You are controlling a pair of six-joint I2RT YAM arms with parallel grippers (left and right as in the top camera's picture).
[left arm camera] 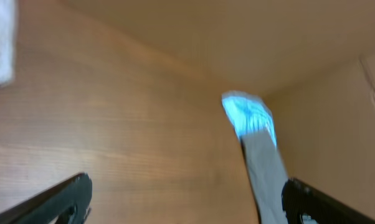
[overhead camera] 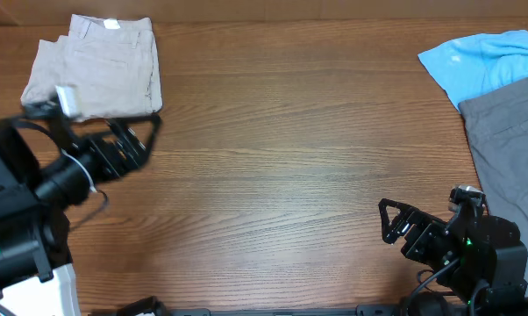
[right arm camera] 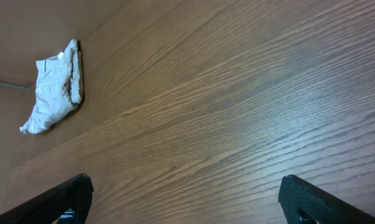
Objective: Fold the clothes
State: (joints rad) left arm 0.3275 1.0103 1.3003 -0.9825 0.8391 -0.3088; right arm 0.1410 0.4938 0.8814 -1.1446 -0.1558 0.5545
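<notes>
- Brown wood-grain bench (overhead camera: pixel 290 132) carries all items. Its middle holds no garment.
- Grey trousers (overhead camera: pixel 508 149) lie at the right edge, partly out of the overhead frame, with their top overlapping the light blue shirt (overhead camera: pixel 483 60). Neither looks folded.
- Khaki shorts (overhead camera: pixel 97 66) sit at the far left corner in a compact, roughly rectangular stack with the waistband uppermost. A looser flap juts out on the stack's left side. The right wrist view shows the same bundle (right arm camera: pixel 53 93) alone and well apart from that arm.
- Left hand (overhead camera: pixel 146 140) is high above the bench, well clear of the shorts. Its fingers are spread wide with nothing between them, and I see no contact with the cloth.
- Right hand (overhead camera: pixel 385 221) is low on the right, well apart from every garment, with its fingers likewise apart and empty.
- Assessment: folding of the shorts appears essentially complete. At most, squaring the left flap is outstanding.
</notes>
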